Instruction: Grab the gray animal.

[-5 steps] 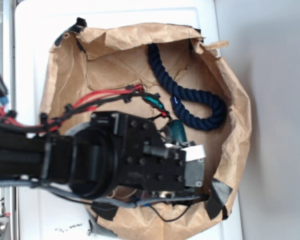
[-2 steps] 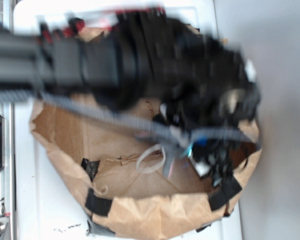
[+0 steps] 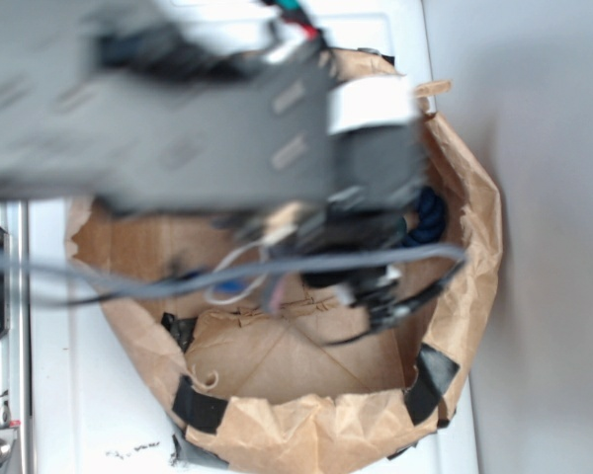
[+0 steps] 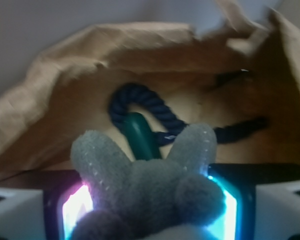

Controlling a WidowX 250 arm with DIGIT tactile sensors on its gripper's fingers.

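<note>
In the wrist view the gray animal (image 4: 150,187), a fuzzy gray plush with two limbs sticking up, fills the space between my gripper's (image 4: 149,210) lit pads and is held there, lifted above the bag floor. Its face is turned away. Below it lie the dark green oval object (image 4: 139,134) and the navy rope (image 4: 140,102). In the exterior view my arm and gripper (image 3: 361,272) are a large blur over the upper part of the brown paper bag (image 3: 474,296); the plush is hidden there.
The crumpled brown paper bag walls (image 4: 65,75) ring the space, with black tape patches (image 3: 196,405) on the near rim. A bit of the navy rope (image 3: 430,212) shows by the right wall. The bag sits on a white surface (image 3: 89,415).
My arm has swung up from the lower part of the bag toward the camera and the far rim, and is motion-blurred. The rope is now mostly covered by the arm.
</note>
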